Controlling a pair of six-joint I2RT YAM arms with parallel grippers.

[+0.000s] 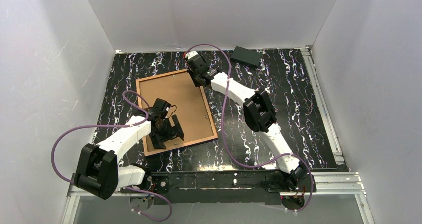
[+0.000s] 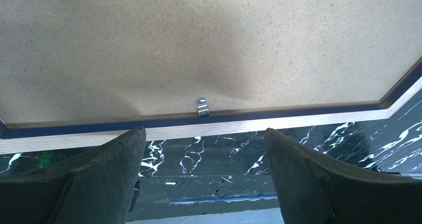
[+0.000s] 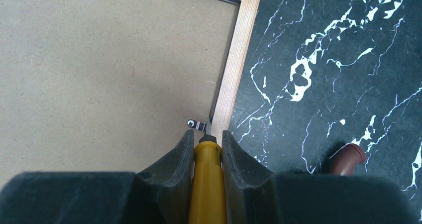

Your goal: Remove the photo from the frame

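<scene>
The frame (image 1: 214, 127) lies face down on the black marbled table, and the photo's plain brown board back (image 1: 174, 97) fills it. My right gripper (image 1: 197, 72) is at the frame's far right corner. It is shut on a yellow-handled screwdriver (image 3: 207, 184), whose tip touches a small metal clip (image 3: 195, 125) beside the wooden rim (image 3: 235, 69). My left gripper (image 2: 204, 132) stands open over the frame's near edge (image 2: 298, 118), with nothing between its fingers. Another metal clip (image 2: 201, 106) sits on the board (image 2: 199, 45) just beyond it. The printed side is hidden.
A small black block (image 1: 247, 56) lies at the back of the table near the far wall. White walls enclose the table on three sides. Purple cables (image 1: 225, 109) loop over both arms, and a reddish-brown tool handle (image 3: 349, 157) shows right of my right gripper.
</scene>
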